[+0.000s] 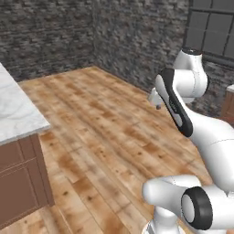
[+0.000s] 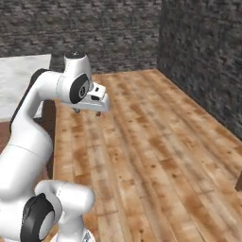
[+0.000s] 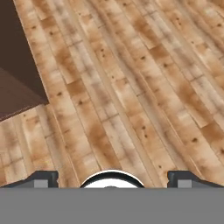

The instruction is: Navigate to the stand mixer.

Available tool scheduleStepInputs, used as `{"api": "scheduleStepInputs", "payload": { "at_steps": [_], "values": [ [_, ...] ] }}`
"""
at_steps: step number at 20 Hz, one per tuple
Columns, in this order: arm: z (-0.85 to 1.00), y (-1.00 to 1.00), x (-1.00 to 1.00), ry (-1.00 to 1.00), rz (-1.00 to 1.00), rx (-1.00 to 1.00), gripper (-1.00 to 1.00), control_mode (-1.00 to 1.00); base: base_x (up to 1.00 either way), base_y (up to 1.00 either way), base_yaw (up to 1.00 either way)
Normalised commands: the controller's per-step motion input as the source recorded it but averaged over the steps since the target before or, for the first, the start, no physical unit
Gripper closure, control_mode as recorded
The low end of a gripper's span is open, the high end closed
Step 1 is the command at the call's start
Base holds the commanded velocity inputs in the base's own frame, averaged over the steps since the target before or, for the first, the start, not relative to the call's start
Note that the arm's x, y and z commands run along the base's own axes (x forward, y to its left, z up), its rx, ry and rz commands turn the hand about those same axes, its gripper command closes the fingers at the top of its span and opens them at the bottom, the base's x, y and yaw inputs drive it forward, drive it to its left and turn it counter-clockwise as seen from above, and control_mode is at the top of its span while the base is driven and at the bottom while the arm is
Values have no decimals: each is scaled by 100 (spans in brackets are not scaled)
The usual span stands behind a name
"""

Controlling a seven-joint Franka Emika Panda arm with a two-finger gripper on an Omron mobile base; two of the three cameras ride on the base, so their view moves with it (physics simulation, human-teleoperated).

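The stand mixer is out of view. My gripper (image 1: 156, 105) hangs in the air over the wooden floor (image 1: 105, 132), folded close in front of the arm. In the right base view the gripper (image 2: 87, 112) points down, its two small dark fingers set apart. In the hand view the fingertips (image 3: 41, 178) sit wide apart at the bottom corners with nothing between them, so the gripper (image 3: 112, 178) is open. Below it lie bare floor planks (image 3: 131, 87).
A marble-topped island (image 1: 16, 109) on brown cabinets (image 1: 18, 178) stands at the left; its dark corner (image 3: 17, 74) is close to the hand. Dark stone walls (image 1: 128, 32) meet in the far corner. A dark-framed window (image 1: 212, 27) is at upper right.
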Motion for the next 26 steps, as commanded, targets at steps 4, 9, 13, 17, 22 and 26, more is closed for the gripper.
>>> {"api": "scheduleStepInputs", "payload": {
  "at_steps": [4, 9, 13, 17, 22, 26],
  "values": [
    [0, 0, 0, 0, 0, 0, -100, 100, 11, 43, 73],
    [0, 0, 0, 0, 0, 0, -100, 100, 26, 61, 65],
    [0, 0, 0, 0, 0, 0, -100, 100, 47, 89, 50],
    [0, 0, 0, 0, 0, 0, -100, 100, 93, 38, 32],
    [0, 0, 0, 0, 0, 0, -100, 100, 88, -82, 42],
    [0, 0, 0, 0, 0, 0, -100, 100, 31, -100, 30]
  ]
}}
